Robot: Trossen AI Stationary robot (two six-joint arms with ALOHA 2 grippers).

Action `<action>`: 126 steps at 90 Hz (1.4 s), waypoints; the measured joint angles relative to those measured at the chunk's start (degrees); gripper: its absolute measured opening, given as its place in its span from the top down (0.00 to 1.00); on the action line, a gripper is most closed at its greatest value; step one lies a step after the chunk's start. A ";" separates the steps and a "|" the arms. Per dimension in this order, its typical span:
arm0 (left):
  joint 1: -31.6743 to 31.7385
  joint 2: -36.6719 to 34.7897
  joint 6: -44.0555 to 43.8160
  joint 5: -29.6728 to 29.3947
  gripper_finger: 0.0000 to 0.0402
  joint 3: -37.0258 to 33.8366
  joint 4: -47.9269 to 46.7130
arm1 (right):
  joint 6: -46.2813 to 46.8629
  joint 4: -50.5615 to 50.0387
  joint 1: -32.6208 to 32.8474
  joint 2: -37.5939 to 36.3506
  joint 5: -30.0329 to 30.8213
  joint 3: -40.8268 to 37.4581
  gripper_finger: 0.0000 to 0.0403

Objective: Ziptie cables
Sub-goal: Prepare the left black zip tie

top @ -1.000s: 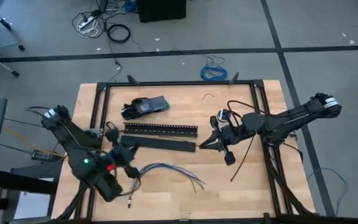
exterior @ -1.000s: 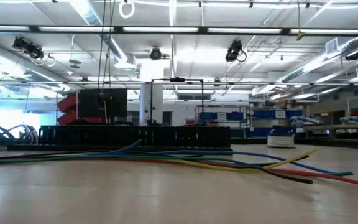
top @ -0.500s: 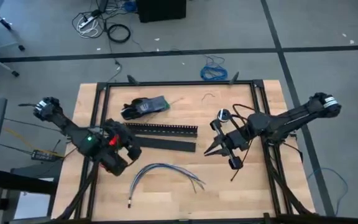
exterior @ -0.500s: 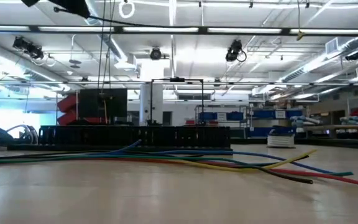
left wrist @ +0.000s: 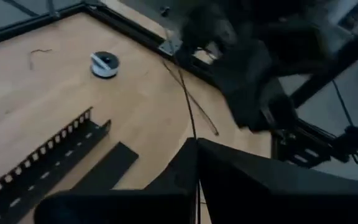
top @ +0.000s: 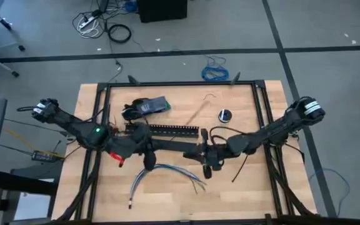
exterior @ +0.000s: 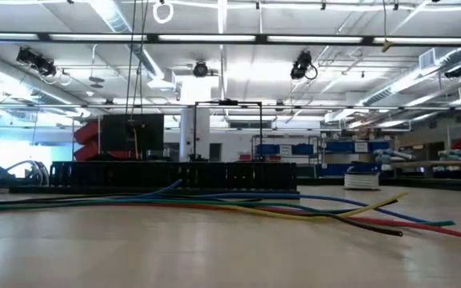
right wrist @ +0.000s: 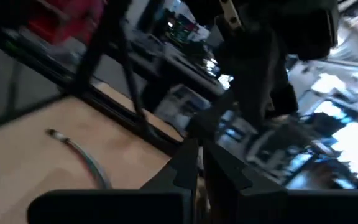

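Observation:
The cables [top: 164,172] lie loose on the wood near the table's front; in the low view the cables [exterior: 238,210] cross in front of the black slotted channel [exterior: 174,173]. My left gripper [top: 156,150] hangs over the flat black strip [top: 179,147] behind them, shut on a thin ziptie [left wrist: 188,99]. That ziptie [top: 195,115] slants off toward the far right. My right gripper [top: 195,152] faces it from the right, close by, its fingers [right wrist: 188,158] shut with nothing seen between them. Neither gripper shows in the low view. My left gripper pinches one end of the ziptie [left wrist: 196,142] between the free ends of its two shut fingers. The strip sticks out straight ahead of the fingers, toward the table's far right; I cannot tell whether its free end is clear of the wood.
The slotted channel [top: 162,130] lies just behind the grippers. A dark bundled object [top: 145,107] sits at the far left and a small round spool [top: 224,114] at the far right. A thin dark strip [top: 237,172] lies slanting near the right arm. A black frame [top: 180,83] rims the table.
My left gripper has swung from the near left, beside the cables' end, up and then right to the table's middle, carrying the ziptie. My right gripper has moved left toward it, and the two now nearly meet. The cables have stayed in place.

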 joint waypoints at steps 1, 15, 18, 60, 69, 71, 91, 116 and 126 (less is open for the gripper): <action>0.21 0.13 -0.02 0.42 1.00 -0.08 0.26 | -0.56 -0.03 0.16 0.25 0.49 0.29 0.94; 3.86 1.19 -0.33 9.56 1.00 -3.12 8.42 | -13.19 -0.22 1.72 3.71 6.82 3.69 0.94; 4.37 1.25 -0.66 10.66 1.00 -3.80 9.27 | -14.48 -0.22 2.04 4.33 8.99 4.17 0.94; 9.86 1.27 1.37 16.30 1.00 -5.16 10.23 | -22.16 -2.47 2.88 5.82 27.88 6.32 0.81; 11.88 1.25 1.59 18.97 1.00 -5.16 11.14 | -23.34 -2.43 2.58 5.82 27.99 6.32 0.73; 12.22 1.25 1.60 19.39 1.00 -5.16 11.42 | -23.50 -2.45 2.44 5.82 27.97 6.32 0.71; 14.31 1.23 1.75 23.38 1.00 -5.16 13.71 | -28.48 -2.70 1.09 5.84 28.08 6.32 0.59; 15.43 1.23 3.19 23.94 1.00 -5.16 13.46 | -29.83 -2.43 -0.65 5.84 28.07 6.32 0.61; 15.53 1.23 3.23 24.03 1.00 -5.16 13.34 | -29.10 -2.43 -1.17 5.84 28.07 6.30 0.65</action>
